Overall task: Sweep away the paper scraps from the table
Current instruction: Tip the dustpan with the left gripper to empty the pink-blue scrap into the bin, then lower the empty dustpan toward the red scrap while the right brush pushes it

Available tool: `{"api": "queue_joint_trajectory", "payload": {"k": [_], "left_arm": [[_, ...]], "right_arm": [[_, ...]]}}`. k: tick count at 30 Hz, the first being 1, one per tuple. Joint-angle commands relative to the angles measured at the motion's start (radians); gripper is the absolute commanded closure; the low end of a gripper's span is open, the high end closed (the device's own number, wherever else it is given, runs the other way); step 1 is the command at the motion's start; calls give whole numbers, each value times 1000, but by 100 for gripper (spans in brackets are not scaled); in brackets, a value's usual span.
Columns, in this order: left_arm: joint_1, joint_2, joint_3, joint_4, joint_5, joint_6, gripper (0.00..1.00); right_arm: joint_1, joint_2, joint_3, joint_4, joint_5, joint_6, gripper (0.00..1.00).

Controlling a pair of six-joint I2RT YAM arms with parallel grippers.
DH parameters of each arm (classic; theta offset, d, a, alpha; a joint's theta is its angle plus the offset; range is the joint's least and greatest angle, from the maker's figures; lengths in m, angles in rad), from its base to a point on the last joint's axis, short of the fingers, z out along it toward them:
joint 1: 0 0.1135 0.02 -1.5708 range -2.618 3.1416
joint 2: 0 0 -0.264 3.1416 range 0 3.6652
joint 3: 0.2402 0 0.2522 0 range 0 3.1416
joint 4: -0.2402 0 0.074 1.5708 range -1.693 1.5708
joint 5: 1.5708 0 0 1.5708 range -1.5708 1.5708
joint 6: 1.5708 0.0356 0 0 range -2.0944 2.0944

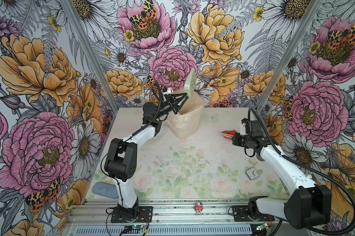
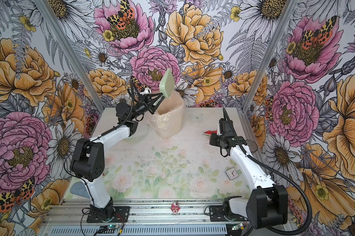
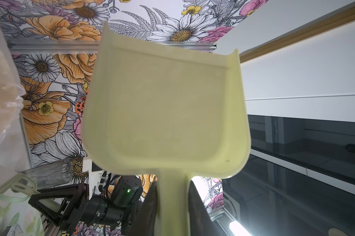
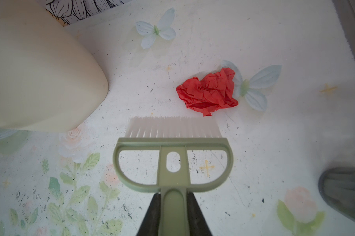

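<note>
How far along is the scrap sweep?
Done: the table shows only one red scrap; the dustpan, raised by the lined bin in the left gripper, looks empty. In hand: right gripper holds the brush near that scrap. Left: sweep it up, dump it.

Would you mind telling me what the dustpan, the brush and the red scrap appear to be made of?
The dustpan: likely moulded plastic, pale green, smooth matte. The brush: similar green plastic frame, whitish synthetic-looking bristles. The red scrap: thin paper, creased and crumpled.
</note>
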Motion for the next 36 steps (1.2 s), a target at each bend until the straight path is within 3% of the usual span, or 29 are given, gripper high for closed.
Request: {"api": "queue_joint_trajectory", "payload": {"k": [1,6,10,18,28,31,36], "left_arm": [[10,12,-11,73,-26,-27,100],[9,4,9,47,-20,6,100],[6,-29,35,-76,-9,118,100],[-16,-187,103,-681,-29,656,100],[-128,-292,187,-1333,-317,1284,100],[-186,-309,184,-1411,-419,1407,100],[-246,-346,120,-1436,-539,1495,100]], "right_arm": [[-3,3,6,19,-9,4,100],[-3,-9,4,19,-1,5,100],[-3,-8,8,19,10,6,100],[-3,45,69,18,29,16,100],[-3,100,158,18,55,31,100],[-3,125,185,18,60,40,100],[-3,155,229,17,65,53,100]]}}
